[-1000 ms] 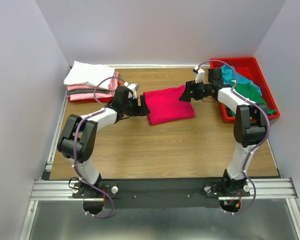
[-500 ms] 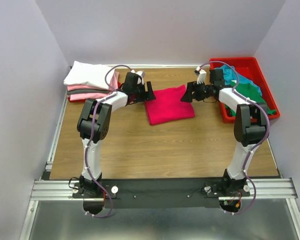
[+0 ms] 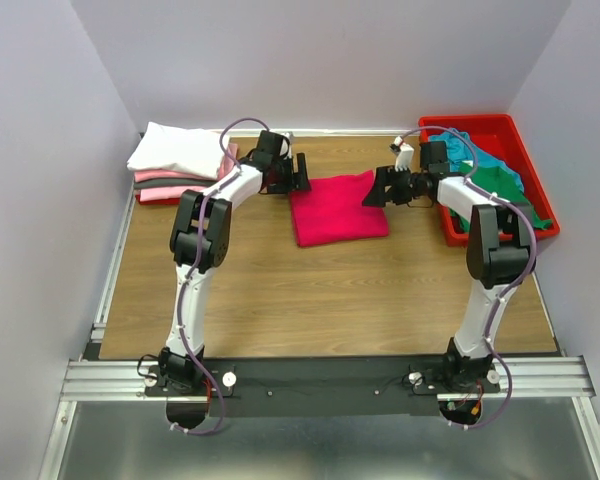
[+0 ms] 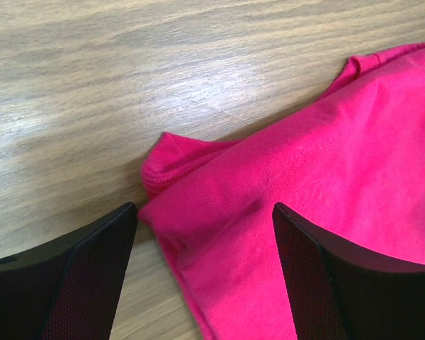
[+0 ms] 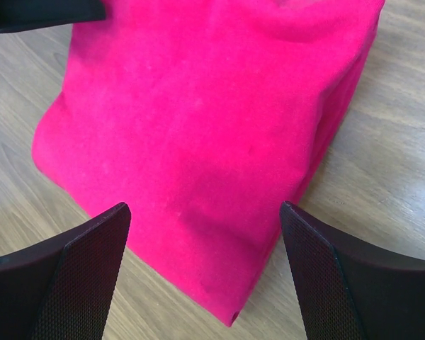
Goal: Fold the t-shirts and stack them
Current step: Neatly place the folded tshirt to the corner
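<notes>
**Crimson shirt lies folded between two open grippers**

The work surface is a wood-grain table (image 3: pixel 280 290) boxed in by plain pale lilac walls (image 3: pixel 40 150), with a metal rail (image 3: pixel 320 375) along its near edge carrying the two arm bases.

Well to the left of the left gripper (image 3: pixel 300 172) sits one stack of folded t-shirts (image 3: pixel 180 160). It has white on top, with pale pink and grey layers under it. How many shirts it holds in all cannot be told.

The left gripper's jaws stand wide apart and hold nothing. In its wrist view the near corner of the crimson t-shirt (image 4: pixel 319 177) lies on the wood between its fingers (image 4: pixel 78 276), with one finger over bare table and the other over the cloth.

This single crimson t-shirt, folded into a rough rectangle, lies flat on the table directly between the two grippers.

The right gripper (image 3: pixel 377 187) is at the shirt's opposite edge. It is also spread wide and empty, with the cloth filling the gap between its fingers in the wrist view.

Just beyond the right gripper, on its outer side, is one red tray (image 3: pixel 500 127). It holds loose teal cloth (image 3: pixel 467 150) and green cloth (image 3: pixel 500 182), heaped unfolded.
</notes>
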Robot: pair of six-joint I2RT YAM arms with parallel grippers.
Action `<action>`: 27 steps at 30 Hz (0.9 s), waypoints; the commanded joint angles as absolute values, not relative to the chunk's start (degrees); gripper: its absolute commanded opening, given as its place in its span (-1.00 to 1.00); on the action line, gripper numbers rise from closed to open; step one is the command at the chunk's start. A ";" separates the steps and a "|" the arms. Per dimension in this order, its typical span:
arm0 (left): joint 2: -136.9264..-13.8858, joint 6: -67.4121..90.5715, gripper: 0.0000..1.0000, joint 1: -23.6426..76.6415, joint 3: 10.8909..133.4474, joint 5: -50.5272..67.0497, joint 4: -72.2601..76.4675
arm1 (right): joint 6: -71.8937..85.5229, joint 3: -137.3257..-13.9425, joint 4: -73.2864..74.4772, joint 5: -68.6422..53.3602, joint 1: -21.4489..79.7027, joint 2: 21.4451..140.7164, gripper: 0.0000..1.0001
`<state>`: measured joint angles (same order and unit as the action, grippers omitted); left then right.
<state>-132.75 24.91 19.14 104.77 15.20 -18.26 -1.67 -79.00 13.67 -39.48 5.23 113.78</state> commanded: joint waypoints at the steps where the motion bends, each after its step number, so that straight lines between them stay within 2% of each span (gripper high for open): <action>1: -136.23 24.26 0.70 19.25 104.15 13.96 -26.63 | -0.27 -79.01 14.68 -37.01 4.92 115.75 0.83; 5: -138.69 22.86 0.70 19.68 105.64 17.31 -26.98 | 3.77 -80.77 14.85 -35.95 5.01 119.61 0.75; 6: -139.39 22.59 0.70 19.86 105.99 18.01 -26.98 | 4.48 -81.73 15.03 -36.12 4.92 121.45 0.61; 9: -139.92 21.89 0.69 20.21 105.82 19.51 -26.55 | 5.89 -82.62 15.38 -36.91 4.92 124.00 0.51; 13: -140.62 20.66 0.69 20.39 105.38 22.05 -26.10 | 7.03 -83.41 16.43 -38.93 5.01 126.64 0.15; 15: -141.06 20.13 0.68 20.56 105.21 22.24 -26.10 | 7.56 -83.85 17.05 -39.46 5.01 127.96 0.03; 21: -141.68 19.69 0.66 21.36 105.12 24.43 -26.28 | 7.56 -85.08 18.28 -39.99 5.01 129.72 -0.19; 24: -141.77 20.04 0.59 22.23 105.64 25.40 -26.19 | 7.21 -85.25 18.89 -39.46 5.01 129.73 -0.32; 27: -141.86 20.21 0.47 22.41 105.82 26.45 -26.19 | 7.21 -85.34 19.07 -39.20 5.01 129.64 -0.33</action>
<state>-135.92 20.01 20.29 108.05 22.65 -17.54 7.73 -85.80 13.72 -41.52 4.75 126.32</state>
